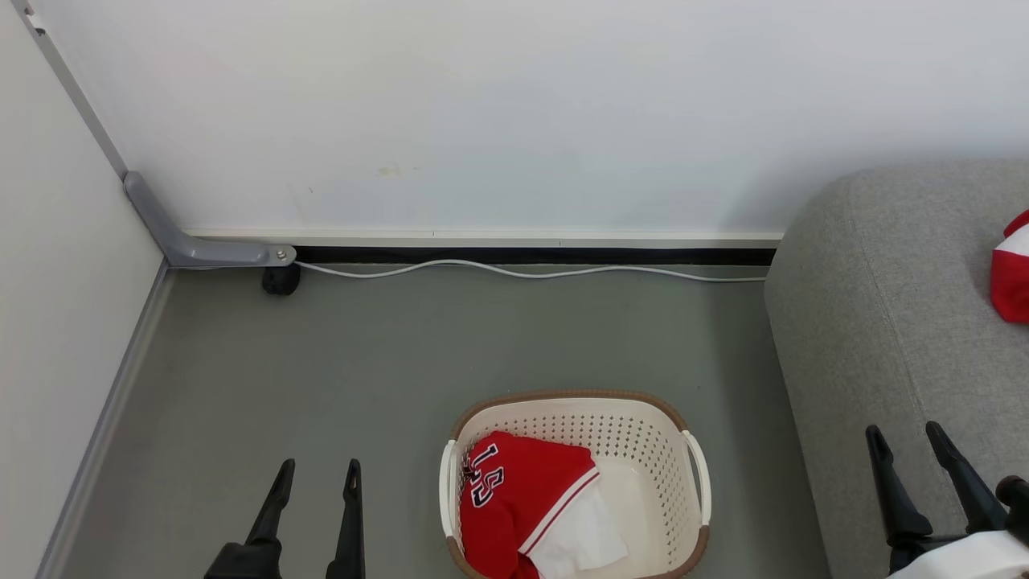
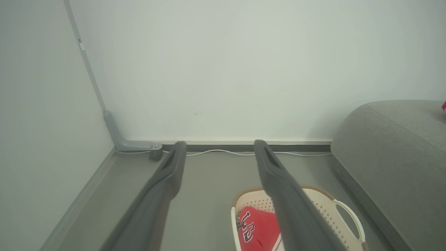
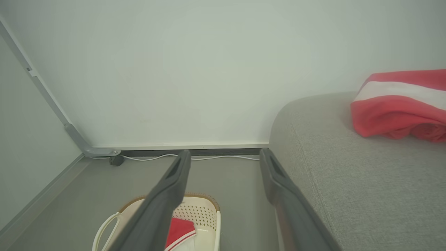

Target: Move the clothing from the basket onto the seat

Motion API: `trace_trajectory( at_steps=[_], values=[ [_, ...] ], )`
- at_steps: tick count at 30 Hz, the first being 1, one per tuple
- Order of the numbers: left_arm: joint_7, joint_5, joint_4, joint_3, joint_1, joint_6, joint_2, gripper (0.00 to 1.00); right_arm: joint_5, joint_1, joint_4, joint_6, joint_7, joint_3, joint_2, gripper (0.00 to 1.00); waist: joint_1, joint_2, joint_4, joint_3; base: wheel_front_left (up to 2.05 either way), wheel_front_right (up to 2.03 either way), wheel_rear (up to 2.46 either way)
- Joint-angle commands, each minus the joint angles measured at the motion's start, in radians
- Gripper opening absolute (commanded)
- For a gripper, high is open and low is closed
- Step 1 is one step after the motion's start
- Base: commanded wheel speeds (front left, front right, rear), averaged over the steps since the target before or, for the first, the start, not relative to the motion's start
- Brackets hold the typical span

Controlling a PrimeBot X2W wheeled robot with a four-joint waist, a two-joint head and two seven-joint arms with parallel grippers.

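Note:
A cream perforated basket (image 1: 643, 438) (image 2: 327, 207) (image 3: 200, 211) with a brown rim stands on the floor. In it lies a red jersey (image 1: 522, 498) (image 2: 259, 228) (image 3: 179, 228) with white trim and dark numerals. A second red jersey (image 1: 1013, 277) (image 3: 400, 104) with a white stripe lies on the light-grey seat (image 1: 876, 322) (image 2: 393, 157) (image 3: 348, 174) at the right. My left gripper (image 1: 317, 468) (image 2: 217, 143) hangs open, left of the basket and holding nothing. My right gripper (image 1: 904, 433) (image 3: 224, 152) is open too, over the seat's near edge.
A white wall stands behind, with a dark skirting strip and a white cable (image 1: 522, 272) along its foot. A grey bracket (image 1: 201, 241) and a small black caster (image 1: 281, 279) sit in the left corner. Grey floor (image 1: 362, 362) spreads between corner and basket.

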Motion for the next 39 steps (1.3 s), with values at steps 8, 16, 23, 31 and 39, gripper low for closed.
trace_trajectory(
  at_steps=[8,16,23,31,39],
  values=[
    [-0.006,-0.003,-0.028,0.023,0.002,0.009,0.002,1.00,-0.010,0.003,-0.003,0.001,-0.006,0.028,-0.020,1.00,0.0000,-0.0001,-0.003,0.008,0.00,0.00,0.00],
    [-0.006,-0.015,-0.016,-0.019,-0.021,0.027,0.002,1.00,0.008,-0.016,-0.022,0.001,-0.006,0.020,-0.037,1.00,0.0000,-0.0001,-0.007,0.044,0.00,0.00,0.00],
    [-0.006,-0.065,0.021,-0.145,-0.063,0.087,0.002,1.00,0.058,-0.031,-0.089,0.001,-0.006,0.030,-0.101,1.00,0.0000,-0.0001,-0.029,0.162,0.00,0.00,0.00],
    [-0.006,-0.145,0.064,-0.337,-0.190,0.226,0.002,1.00,0.132,-0.073,-0.202,0.001,-0.006,0.034,-0.223,1.00,0.0000,-0.0001,-0.064,0.352,0.00,0.00,0.00],
    [-0.006,-0.241,0.136,-0.503,-0.382,0.330,0.002,1.00,0.188,-0.125,-0.304,0.001,-0.006,0.020,-0.315,1.00,0.0000,-0.0001,-0.099,0.537,0.00,0.00,0.00]
  ],
)
